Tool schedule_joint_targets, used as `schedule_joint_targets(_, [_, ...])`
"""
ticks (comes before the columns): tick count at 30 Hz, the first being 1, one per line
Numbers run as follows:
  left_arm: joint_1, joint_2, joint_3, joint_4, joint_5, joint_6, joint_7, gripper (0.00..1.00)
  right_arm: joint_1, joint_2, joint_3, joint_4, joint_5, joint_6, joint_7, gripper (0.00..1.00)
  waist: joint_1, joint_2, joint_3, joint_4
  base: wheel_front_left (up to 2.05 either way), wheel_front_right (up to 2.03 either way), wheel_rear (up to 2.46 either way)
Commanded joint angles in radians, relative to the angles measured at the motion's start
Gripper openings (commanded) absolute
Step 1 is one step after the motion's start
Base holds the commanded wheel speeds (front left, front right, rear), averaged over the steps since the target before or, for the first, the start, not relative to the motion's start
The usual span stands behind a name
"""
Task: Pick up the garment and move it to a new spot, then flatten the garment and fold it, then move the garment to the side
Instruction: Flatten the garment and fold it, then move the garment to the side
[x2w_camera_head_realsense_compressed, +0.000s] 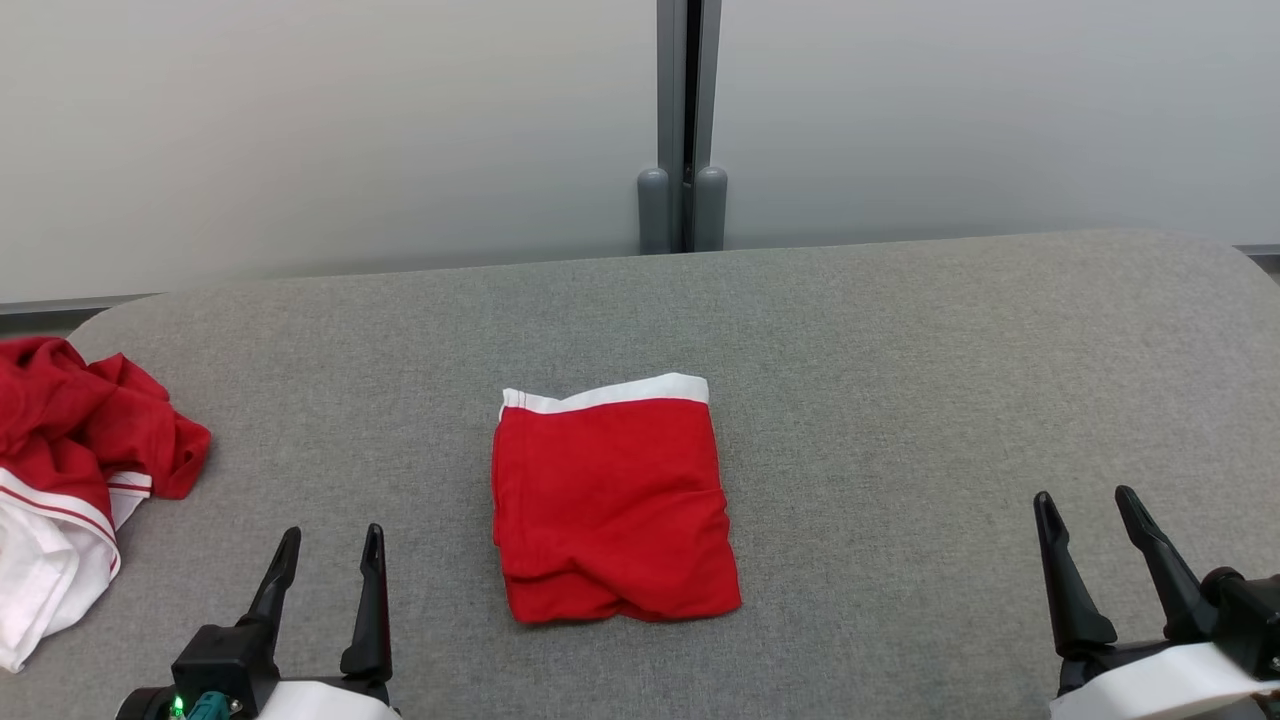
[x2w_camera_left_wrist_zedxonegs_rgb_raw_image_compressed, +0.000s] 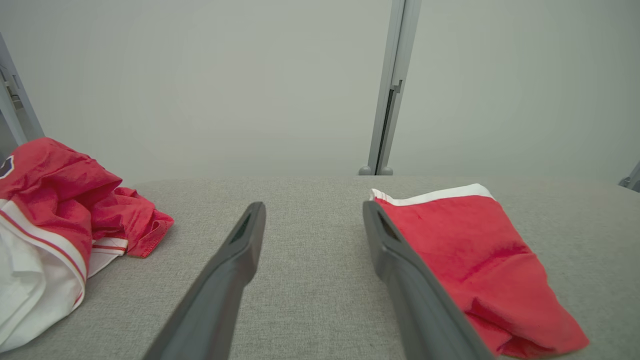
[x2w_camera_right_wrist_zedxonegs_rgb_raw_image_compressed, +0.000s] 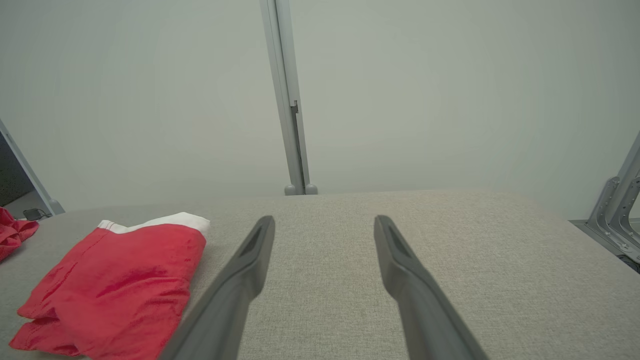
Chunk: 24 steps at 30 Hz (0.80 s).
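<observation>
Head view: garment (x2w_camera_head_realsense_compressed: 612, 510) long near-to-far, waistband (x2w_camera_head_realsense_compressed: 605, 396) far.

a lab-like test space: grey fabric-covered table (x2w_camera_head_realsense_compressed: 900, 330) set against plain pale partition panels (x2w_camera_head_realsense_compressed: 300, 130).

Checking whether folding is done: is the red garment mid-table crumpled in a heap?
No, the red garment lies folded into a compact rectangle on the table, white band along its far edge.

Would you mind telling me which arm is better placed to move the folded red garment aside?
Probably the left. The left gripper stands open much nearer the folded red garment than the right gripper, which is also open but farther off.
</observation>
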Motion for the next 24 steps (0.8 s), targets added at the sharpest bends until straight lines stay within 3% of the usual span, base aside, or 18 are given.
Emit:
schedule_joint_targets(1, [0.001, 0.007, 0.002, -0.003, -0.002, 0.006, 0.002, 1.0, 0.008, -0.001, -0.001, -0.007, -0.008, 0.0, 0.008, 1.0, 0.0, -0.0001, 0.0, 0.0, 0.0, 0.0, 0.0])
schedule_joint_targets(24, [-0.045, 0.01, -0.015, 0.008, -0.01, 0.013, -0.01, 1.0, -0.006, 0.007, 0.005, 0.012, -0.006, 0.0, 0.014, 1.0, 0.0, -0.0001, 0.018, 0.029, 0.0, 0.0, 0.0])
